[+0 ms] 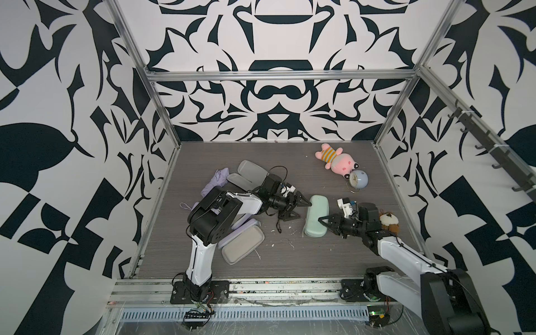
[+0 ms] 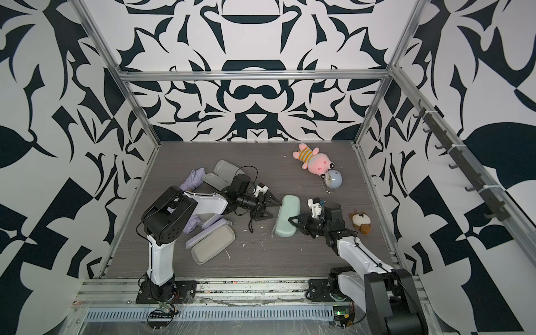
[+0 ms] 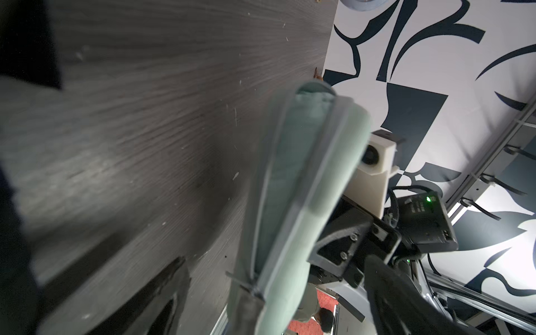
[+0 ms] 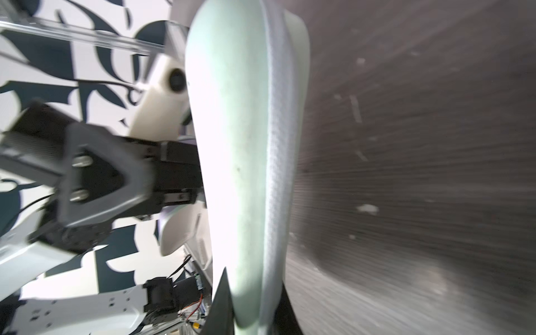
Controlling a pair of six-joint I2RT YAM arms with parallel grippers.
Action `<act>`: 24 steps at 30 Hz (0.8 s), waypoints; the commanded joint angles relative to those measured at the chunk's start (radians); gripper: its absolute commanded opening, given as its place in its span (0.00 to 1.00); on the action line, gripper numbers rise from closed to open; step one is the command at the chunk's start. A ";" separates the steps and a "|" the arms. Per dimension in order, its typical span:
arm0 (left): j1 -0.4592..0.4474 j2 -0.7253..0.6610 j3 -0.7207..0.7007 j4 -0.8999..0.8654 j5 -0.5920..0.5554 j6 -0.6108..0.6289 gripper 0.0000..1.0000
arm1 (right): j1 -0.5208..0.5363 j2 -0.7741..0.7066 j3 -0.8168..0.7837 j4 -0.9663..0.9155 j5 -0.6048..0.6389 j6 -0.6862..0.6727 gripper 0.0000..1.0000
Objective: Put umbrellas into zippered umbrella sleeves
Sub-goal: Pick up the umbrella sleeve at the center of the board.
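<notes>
Right arm: closest to you in both top views, reaching in from 5 o'clock of the bench.
Right hand: closed on the long edge of the mint green sleeve. In the right wrist view you see its fingers pinching the shell from both sides.
Sleeve position: held up above the bench just toward 3 o'clock of centre, long axis running about 12 to 6.
Sleeve seam: in the left wrist view the two halves stand apart, and mint fabric shows between the zip tapes.
Left hand: wide open at the sleeve's 9 o'clock side, one fingertip at the shell, gripping nothing.
Lilac sleeve: open, grey lining up, at 7 o'clock.
Second open sleeve: at 11 o'clock, grey lining up. You cannot tell its outer colour.
Lilac umbrella: at 10 o'clock, just beside that sleeve.
Pink plush toy: at 1 o'clock, with the pale-blue clock touching its head.
</notes>
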 commanded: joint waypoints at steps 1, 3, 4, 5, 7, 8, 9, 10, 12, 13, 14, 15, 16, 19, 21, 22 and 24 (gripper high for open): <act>-0.007 -0.015 0.001 0.043 -0.007 -0.010 0.94 | 0.018 -0.034 0.053 0.111 -0.082 0.056 0.00; -0.017 -0.036 0.015 0.054 -0.011 -0.009 0.93 | 0.043 -0.020 0.062 0.173 -0.082 0.103 0.00; -0.021 -0.046 0.023 0.053 -0.017 -0.004 0.92 | 0.057 -0.010 0.067 0.207 -0.083 0.125 0.00; -0.022 -0.055 0.030 0.059 -0.023 -0.002 0.90 | 0.075 0.003 0.076 0.238 -0.081 0.147 0.00; -0.018 -0.072 0.026 0.119 -0.035 -0.021 0.83 | 0.107 0.027 0.100 0.285 -0.077 0.177 0.00; -0.015 -0.075 0.022 0.157 -0.040 -0.035 0.78 | 0.116 0.035 0.109 0.307 -0.075 0.191 0.00; -0.012 -0.075 0.018 0.204 -0.041 -0.056 0.73 | 0.121 0.042 0.117 0.324 -0.073 0.206 0.00; -0.009 -0.075 0.015 0.242 -0.042 -0.077 0.70 | 0.122 0.047 0.123 0.335 -0.073 0.214 0.00; 0.000 -0.075 0.010 0.329 -0.042 -0.127 0.63 | 0.124 0.062 0.144 0.338 -0.076 0.219 0.01; 0.002 -0.078 0.010 0.360 -0.039 -0.142 0.61 | 0.124 0.069 0.149 0.339 -0.075 0.221 0.01; 0.006 -0.084 0.013 0.382 -0.036 -0.146 0.57 | 0.123 0.076 0.157 0.340 -0.075 0.224 0.02; 0.008 -0.091 0.017 0.389 -0.036 -0.142 0.53 | 0.124 0.083 0.163 0.340 -0.075 0.227 0.04; 0.011 -0.098 0.019 0.391 -0.031 -0.132 0.47 | 0.123 0.092 0.165 0.345 -0.073 0.231 0.07; 0.045 -0.125 0.018 0.387 -0.012 -0.087 0.30 | 0.114 0.105 0.172 0.366 -0.088 0.242 0.34; 0.091 -0.149 0.005 0.392 0.011 -0.050 0.19 | 0.070 0.086 0.182 0.347 -0.118 0.234 0.49; 0.110 -0.160 0.001 0.392 0.026 -0.036 0.15 | 0.042 0.070 0.190 0.320 -0.123 0.221 0.54; 0.137 -0.182 0.000 0.390 0.072 0.001 0.11 | -0.022 0.048 0.228 0.214 -0.113 0.153 0.63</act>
